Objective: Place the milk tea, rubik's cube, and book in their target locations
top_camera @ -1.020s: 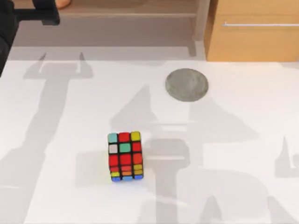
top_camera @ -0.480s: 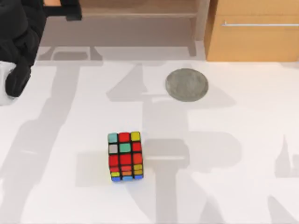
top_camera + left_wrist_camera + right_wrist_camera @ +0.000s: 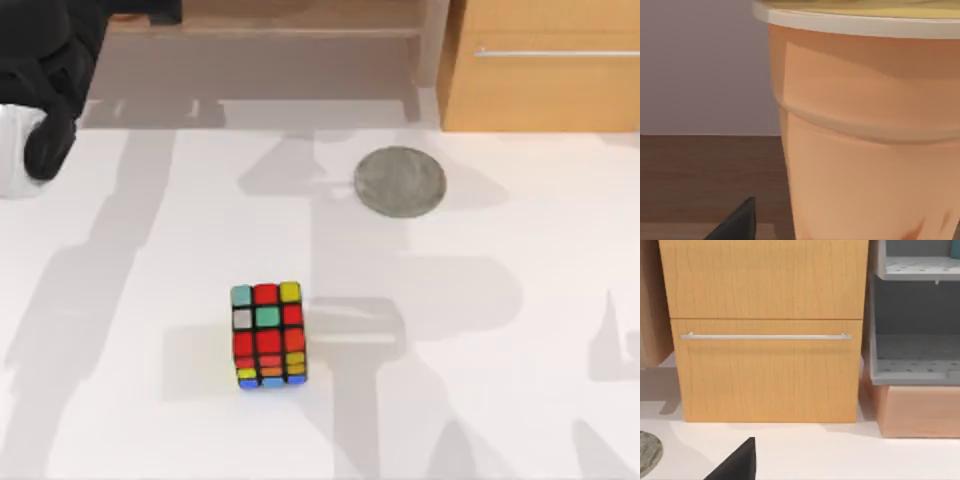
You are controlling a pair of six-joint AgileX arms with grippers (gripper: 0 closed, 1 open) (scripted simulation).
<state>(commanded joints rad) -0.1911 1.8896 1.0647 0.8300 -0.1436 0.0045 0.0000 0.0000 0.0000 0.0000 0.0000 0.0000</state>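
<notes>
Left arm (image 3: 45, 70) shifted up and slightly right; milk tea (image 3: 865, 125) cropped, jaws' state unclear; rubik's cube (image 3: 268, 335) unmoved.

A bulky matte-black left arm casing (image 3: 50, 70) with a white rounded section (image 3: 15, 150) is observed; black wedge-shaped fingertips (image 3: 737, 222) are noted.

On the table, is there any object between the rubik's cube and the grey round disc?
No. In the top view, the stretch of white table between the rubik's cube and the grey disc carries shadows, no object.
</notes>
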